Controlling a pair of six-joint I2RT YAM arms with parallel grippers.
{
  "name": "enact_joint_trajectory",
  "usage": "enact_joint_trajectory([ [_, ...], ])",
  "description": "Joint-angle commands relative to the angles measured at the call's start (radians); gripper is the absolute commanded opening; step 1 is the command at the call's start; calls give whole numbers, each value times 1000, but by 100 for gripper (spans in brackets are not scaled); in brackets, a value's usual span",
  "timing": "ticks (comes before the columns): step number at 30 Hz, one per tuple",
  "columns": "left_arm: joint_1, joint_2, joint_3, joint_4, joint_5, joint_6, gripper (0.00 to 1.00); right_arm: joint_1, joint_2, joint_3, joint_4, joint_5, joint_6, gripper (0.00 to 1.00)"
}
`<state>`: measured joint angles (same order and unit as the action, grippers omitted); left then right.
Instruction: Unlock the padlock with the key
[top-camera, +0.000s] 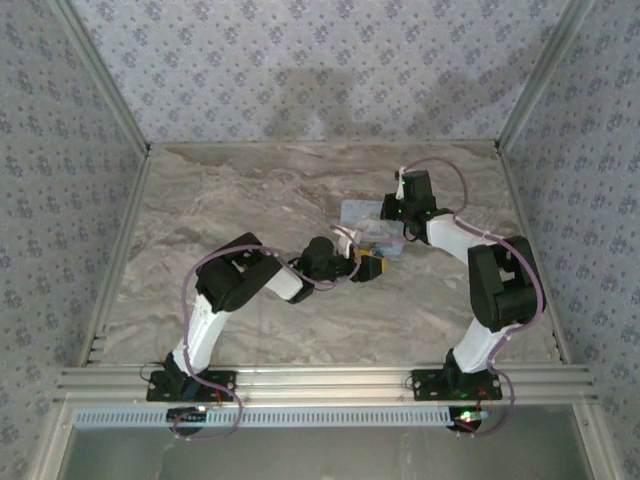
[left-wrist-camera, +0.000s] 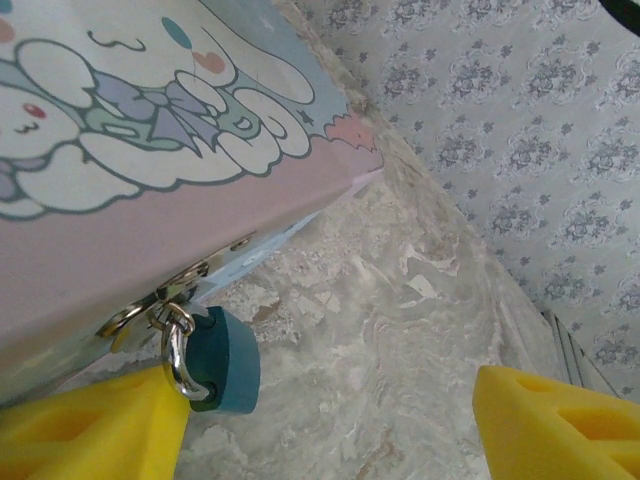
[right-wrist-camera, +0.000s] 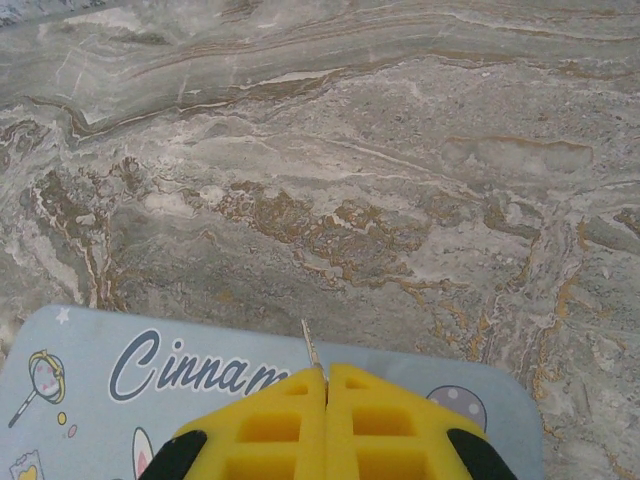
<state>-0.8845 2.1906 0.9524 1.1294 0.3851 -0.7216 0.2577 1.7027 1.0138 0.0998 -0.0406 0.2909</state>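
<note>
One marble table (top-camera: 200, 200) carries a light blue cartoon-printed box (left-wrist-camera: 150, 200). Left fingers (left-wrist-camera: 555, 425) stand spread, the teal padlock (left-wrist-camera: 225, 360) hanging from the box's hasp (left-wrist-camera: 165, 300) beside one. Right fingers (right-wrist-camera: 325, 400) pinch the thin key (right-wrist-camera: 310, 345) above the box.

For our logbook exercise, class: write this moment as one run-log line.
left gripper: open, beside padlock | right gripper: shut on key, above box | padlock: hanging from box hasp | key: not yet inserted
</note>
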Motion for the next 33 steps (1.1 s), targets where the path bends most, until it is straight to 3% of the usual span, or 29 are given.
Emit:
enact_joint_trajectory([
  [1, -18, 50, 2, -39, -16, -53, 75, 5, 7, -19, 13, -4, 14, 0],
  [9, -63, 54, 7, -135, -132, -62, 79, 2, 1, -29, 33, -10, 20, 0],
  [19, -130, 11, 42, -360, -426, -32, 81, -3, -23, -47, 52, -16, 26, 0],
  [25, -133, 44, 90, -347, -399, -53, 70, -14, -38, -61, 60, -22, 26, 0],
  [33, -122, 77, 98, -324, -377, -94, 42, -28, -61, -81, 68, -32, 31, 0],
])
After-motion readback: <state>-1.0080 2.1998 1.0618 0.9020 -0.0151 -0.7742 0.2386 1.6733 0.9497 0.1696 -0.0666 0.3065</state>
